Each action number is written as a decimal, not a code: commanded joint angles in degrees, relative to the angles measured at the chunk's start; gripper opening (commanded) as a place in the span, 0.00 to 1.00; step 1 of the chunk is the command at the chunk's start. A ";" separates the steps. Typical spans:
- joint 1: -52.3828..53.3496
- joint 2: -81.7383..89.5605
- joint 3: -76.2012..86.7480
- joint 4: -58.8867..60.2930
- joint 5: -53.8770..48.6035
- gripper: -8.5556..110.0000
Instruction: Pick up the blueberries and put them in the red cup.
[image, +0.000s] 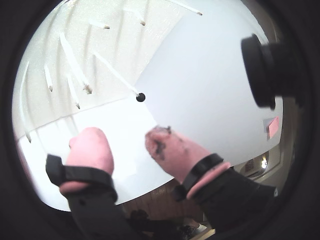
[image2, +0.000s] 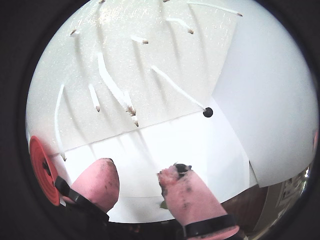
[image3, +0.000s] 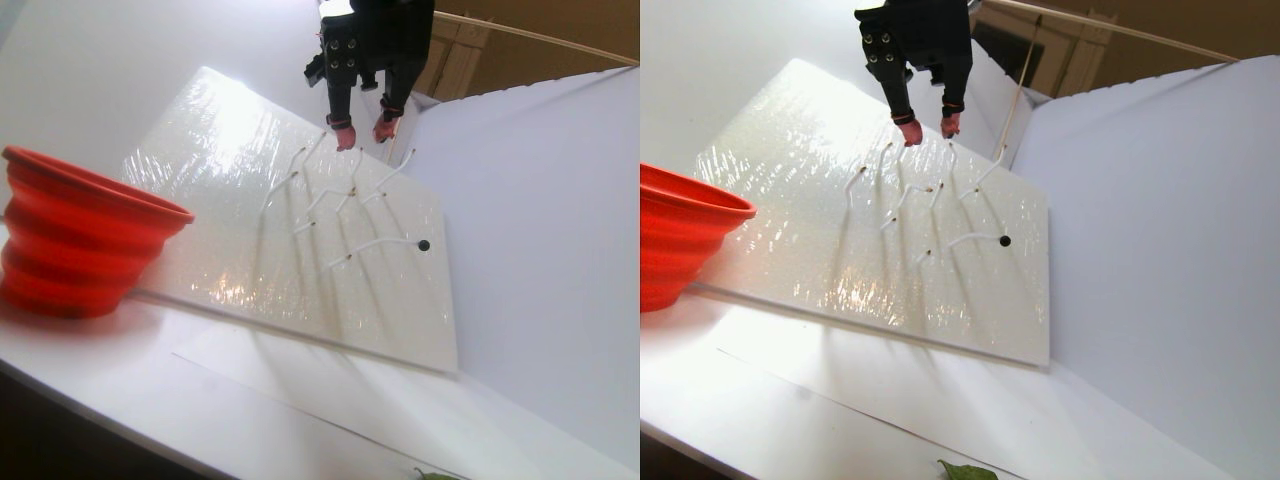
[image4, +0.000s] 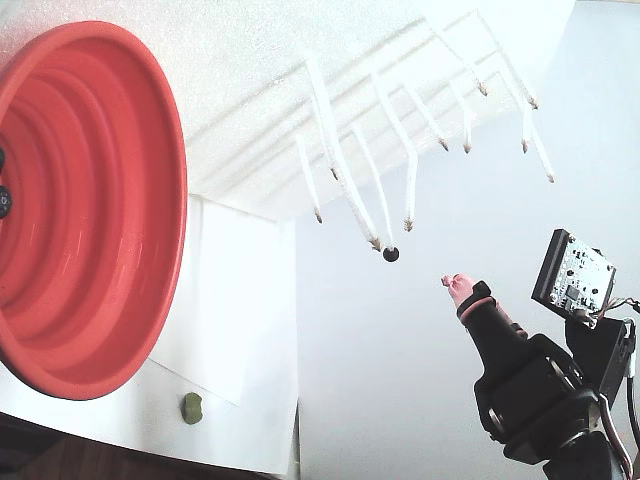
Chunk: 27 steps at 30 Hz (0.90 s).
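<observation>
Bright, even light throughout. Both wrist views are fisheye circles, black vignette all round, lines bending at the rim. Glare blooms on the glittery board (image3: 300, 230) toward 10 o'clock in the stereo pair, and long soft shadows trail its white stems. The pink fingers (image: 92, 147) sit blurred up close.

Arm: black plastic body with visible screws in the stereo pair view. Hand (image: 127, 142): two black fingers capped with pink rubbery fingertips (image2: 97, 182), each bound by a black band; one tip is smudged with dark stains. Bare pale grey circuit board (image4: 572, 270) mounted beside the wrist, thin wires trailing off.
</observation>
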 joint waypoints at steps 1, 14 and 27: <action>3.08 -0.62 -7.03 -2.29 -0.44 0.20; 5.80 -10.11 -12.92 -6.50 -1.85 0.20; 7.65 -17.67 -17.31 -10.02 -3.08 0.20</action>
